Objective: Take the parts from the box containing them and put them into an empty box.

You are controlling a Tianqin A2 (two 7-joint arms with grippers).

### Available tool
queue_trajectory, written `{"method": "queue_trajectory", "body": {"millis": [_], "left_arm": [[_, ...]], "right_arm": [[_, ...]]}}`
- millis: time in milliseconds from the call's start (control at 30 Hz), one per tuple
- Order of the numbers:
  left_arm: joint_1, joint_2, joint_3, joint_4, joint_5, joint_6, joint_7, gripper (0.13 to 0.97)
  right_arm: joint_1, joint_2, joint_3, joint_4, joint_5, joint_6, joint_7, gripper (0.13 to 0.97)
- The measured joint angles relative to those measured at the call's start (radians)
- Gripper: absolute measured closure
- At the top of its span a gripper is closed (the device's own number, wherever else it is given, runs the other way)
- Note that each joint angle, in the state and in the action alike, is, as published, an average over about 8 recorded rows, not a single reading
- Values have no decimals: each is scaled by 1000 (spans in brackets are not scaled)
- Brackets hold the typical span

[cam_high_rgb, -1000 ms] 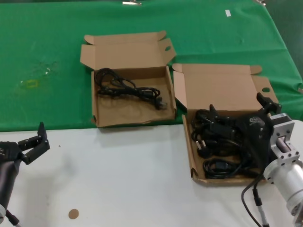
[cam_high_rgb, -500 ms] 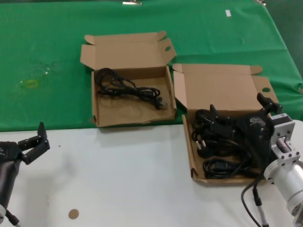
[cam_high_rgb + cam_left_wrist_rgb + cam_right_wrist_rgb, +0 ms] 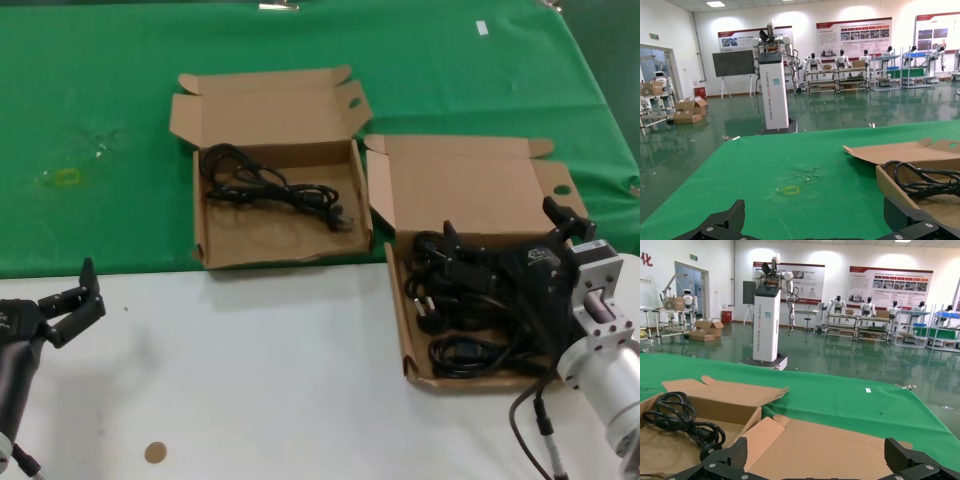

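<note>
A: Starting at the left — what is that arm doing?

B: Nothing that shows. The left end effector (image 3: 72,305) hangs over the white worktop (image 3: 260,370) near its left edge, fingers spread and holding nothing, well apart from both boxes.

A: And the first box?

B: The smaller box (image 3: 275,205) sits on the green cloth (image 3: 100,120) with its lid folded back. One cord (image 3: 275,187) already lies inside, toward the back of the floor. I'd judge that one transfer is done, and most of that floor is still bare for more.

A: Then the right box?

B: The larger box (image 3: 465,210) is just beside it, straddling the line where cloth meets worktop. A tangled pile of cords (image 3: 455,310) fills it from back to front — so most of the job looks to be left. How many cords are in the pile I can't count.

A: Is the right arm holding one?

B: The right end effector (image 3: 510,245) is low over that pile with its fingers spread wide — one near the middle of the box, one by the right wall. I see nothing gripped yet.

A: Room to move?

B: The open worktop in front is free apart from a small brown disc (image 3: 154,452). The folded-back lid and side flap (image 3: 382,195) between the boxes are the edges I'd judge a carried cord must clear.
</note>
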State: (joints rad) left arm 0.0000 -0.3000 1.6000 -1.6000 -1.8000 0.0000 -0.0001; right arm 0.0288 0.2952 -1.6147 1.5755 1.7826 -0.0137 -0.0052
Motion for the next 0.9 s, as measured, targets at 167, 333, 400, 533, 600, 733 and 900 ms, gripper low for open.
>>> {"method": "queue_trajectory", "body": {"millis": [167, 333, 400, 533, 600, 733, 900], "left_arm": [[0, 0, 0, 0, 0, 0, 0, 132], [0, 0, 0, 0, 0, 0, 0, 132], [0, 0, 0, 0, 0, 0, 0, 132], [0, 0, 0, 0, 0, 0, 0, 132], [0, 0, 0, 0, 0, 0, 0, 132], [0, 0, 0, 0, 0, 0, 0, 132], [0, 0, 0, 0, 0, 0, 0, 132]], "right_arm": [[0, 0, 0, 0, 0, 0, 0, 129], [0, 0, 0, 0, 0, 0, 0, 129], [0, 0, 0, 0, 0, 0, 0, 129], [0, 0, 0, 0, 0, 0, 0, 129], [0, 0, 0, 0, 0, 0, 0, 129], [0, 0, 0, 0, 0, 0, 0, 129], [0, 0, 0, 0, 0, 0, 0, 129]]}}
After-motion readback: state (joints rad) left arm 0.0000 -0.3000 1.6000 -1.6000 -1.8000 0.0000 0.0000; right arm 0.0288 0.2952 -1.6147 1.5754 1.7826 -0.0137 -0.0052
